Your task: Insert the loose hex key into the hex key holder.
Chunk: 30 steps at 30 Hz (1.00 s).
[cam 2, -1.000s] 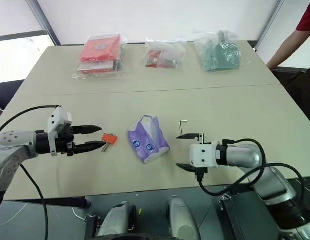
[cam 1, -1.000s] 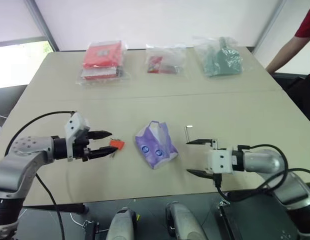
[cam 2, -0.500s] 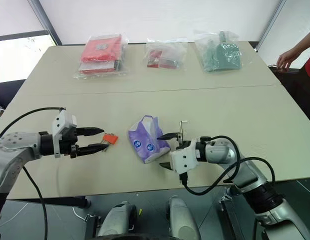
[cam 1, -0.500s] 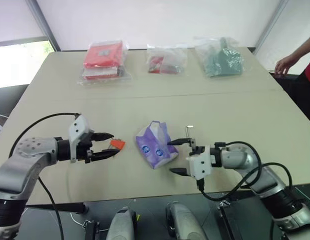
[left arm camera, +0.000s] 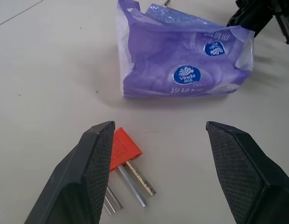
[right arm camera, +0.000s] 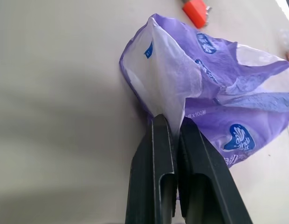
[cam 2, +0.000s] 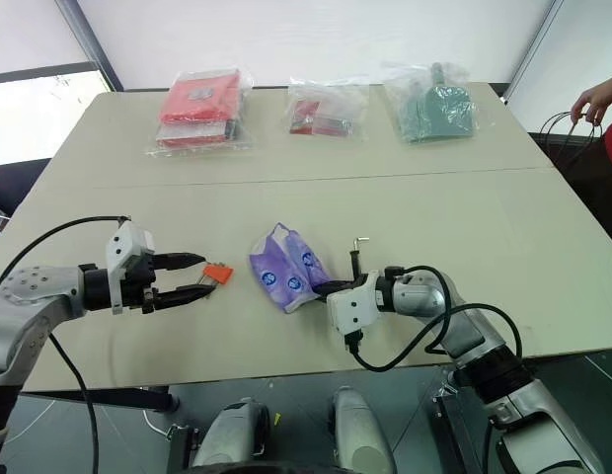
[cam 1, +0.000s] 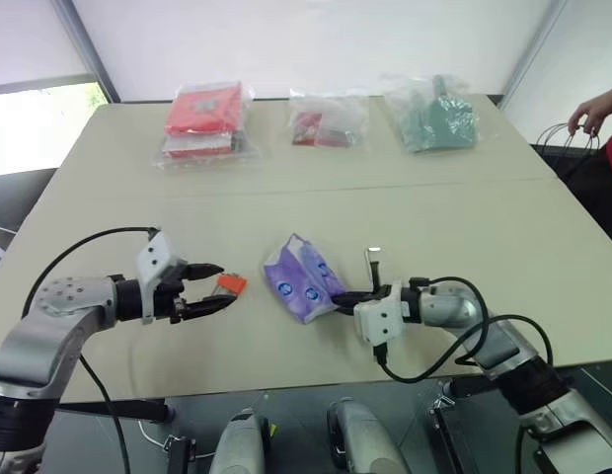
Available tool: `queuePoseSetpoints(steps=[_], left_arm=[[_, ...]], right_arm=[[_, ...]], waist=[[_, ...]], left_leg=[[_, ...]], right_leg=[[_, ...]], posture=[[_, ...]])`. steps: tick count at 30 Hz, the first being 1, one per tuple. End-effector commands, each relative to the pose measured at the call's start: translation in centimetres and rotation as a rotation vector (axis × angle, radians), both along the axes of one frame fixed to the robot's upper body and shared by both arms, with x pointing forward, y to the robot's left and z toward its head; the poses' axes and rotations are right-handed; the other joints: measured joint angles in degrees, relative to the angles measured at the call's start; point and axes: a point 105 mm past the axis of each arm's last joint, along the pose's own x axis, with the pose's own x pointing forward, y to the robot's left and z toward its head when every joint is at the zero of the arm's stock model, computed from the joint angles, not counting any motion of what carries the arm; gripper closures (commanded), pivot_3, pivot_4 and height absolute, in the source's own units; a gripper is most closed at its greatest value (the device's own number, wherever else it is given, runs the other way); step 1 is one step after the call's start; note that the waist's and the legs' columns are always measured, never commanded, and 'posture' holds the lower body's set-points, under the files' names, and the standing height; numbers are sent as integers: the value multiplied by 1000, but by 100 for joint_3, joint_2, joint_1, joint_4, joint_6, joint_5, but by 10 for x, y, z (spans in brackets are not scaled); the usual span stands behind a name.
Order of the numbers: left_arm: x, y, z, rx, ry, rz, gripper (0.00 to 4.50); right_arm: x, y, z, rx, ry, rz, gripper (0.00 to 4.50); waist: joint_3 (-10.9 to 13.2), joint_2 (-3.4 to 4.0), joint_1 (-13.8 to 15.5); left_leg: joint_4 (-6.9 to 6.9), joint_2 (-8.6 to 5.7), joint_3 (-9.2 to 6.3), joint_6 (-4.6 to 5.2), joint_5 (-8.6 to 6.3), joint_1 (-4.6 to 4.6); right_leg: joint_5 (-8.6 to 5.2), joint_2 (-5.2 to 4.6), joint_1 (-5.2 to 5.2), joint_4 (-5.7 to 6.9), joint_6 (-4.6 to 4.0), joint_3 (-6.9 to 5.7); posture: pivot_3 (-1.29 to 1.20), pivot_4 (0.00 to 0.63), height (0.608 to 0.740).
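Observation:
The hex key holder (cam 1: 230, 284) is a small orange block with grey keys sticking out, lying on the table. My left gripper (cam 1: 209, 287) stands open right at it; in the left wrist view the holder (left arm camera: 124, 149) lies close against one of the fingers (left arm camera: 95, 163). The loose hex key (cam 1: 371, 261) lies on the table just beyond my right gripper (cam 1: 342, 299). That gripper is shut on the plastic edge of a purple tissue pack (right arm camera: 205, 84), which lies between the holder and the key.
Along the far side of the table lie a red packet in clear plastic (cam 1: 203, 118), a clear bag with red contents (cam 1: 326, 123) and a green item in a bag (cam 1: 439, 117). A person's hand (cam 1: 594, 111) holds cables past the right edge.
My right gripper moved left to the tissue pack and shut on its edge; the pack has tilted and shifted. The left gripper stayed at the holder. The person's arm drew back.

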Motion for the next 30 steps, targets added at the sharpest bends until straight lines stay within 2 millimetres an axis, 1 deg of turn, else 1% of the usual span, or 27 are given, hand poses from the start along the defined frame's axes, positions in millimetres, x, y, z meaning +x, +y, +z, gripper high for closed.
queuePoseSetpoints(steps=[1,2,4,5,7,8,9,12,16,21,23,26,30], left_arm=[[2,-3,7,-6,-41,-13,1235],[2,-4,7,-12,-40,-14,1235],[0,-6,8,-28,-33,-27,1235],[-1,-7,7,-29,-31,-35,1235],[1,-9,7,-31,-32,-37,1235],[2,-9,7,-32,-34,-35,1235],[3,-9,6,-32,-33,-36,1235],[2,-13,3,-26,-28,-57,1235],[4,-18,2,-20,-28,-88,1235],[7,-15,4,-18,-39,-75,1235],[6,-15,3,-20,-40,-70,1235],[5,-15,2,-23,-41,-65,1235],[3,-15,1,-13,-40,-71,1235]], right_arm=[[20,-8,42,170,-162,-132,4478],[26,-13,50,219,-173,-187,4478],[39,-32,67,291,-227,-321,4478],[45,-47,77,318,-264,-401,4478],[58,-91,94,310,-357,-624,4478],[60,-105,99,305,-385,-692,4478],[65,-121,99,266,-400,-782,4478],[71,-153,95,201,-372,-961,4478],[76,-195,87,107,-345,-1135,4478],[77,-225,81,16,-336,-1258,4478],[78,-232,81,0,-347,-1285,4478],[78,-234,80,17,-342,-1298,3566],[76,-234,84,26,-334,-1307,1590]], waist=[[0,0,-1],[0,0,-1],[0,0,7],[0,0,15],[1,1,39],[1,1,57],[1,1,70],[0,2,100],[1,2,103],[2,4,104],[2,4,82],[2,4,69],[2,4,20]], left_leg=[[0,0,0,0,0,0],[1,0,0,0,0,0],[1,0,0,0,0,-1],[2,0,-1,0,0,-2],[3,-1,-1,0,0,-3],[4,-2,-1,0,0,-4],[4,-3,0,0,0,-5],[5,-3,1,0,0,-3],[4,-2,2,0,0,-2],[5,-3,3,0,0,-3],[5,-3,3,1,0,-3],[4,-3,3,1,-1,-3],[4,-2,2,1,-1,-4]], right_leg=[[0,0,0,0,0,0],[0,0,0,0,0,0],[0,-1,0,1,0,0],[0,-1,-1,2,0,0],[0,-2,-1,2,0,0],[0,-4,-1,1,0,0],[0,-5,-1,0,0,0],[-1,-4,-1,0,-2,1],[-1,-1,-3,1,-2,4],[-1,-1,-3,0,-2,6],[-1,0,-3,0,-2,7],[-1,1,-4,0,-1,8],[-1,0,-3,0,0,8]], posture=[[0,150,740],[0,150,740],[0,150,740],[0,150,740],[0,150,740],[0,150,740],[0,150,740],[0,150,740],[0,150,740],[0,150,740],[0,150,740],[0,150,740],[0,150,740]])
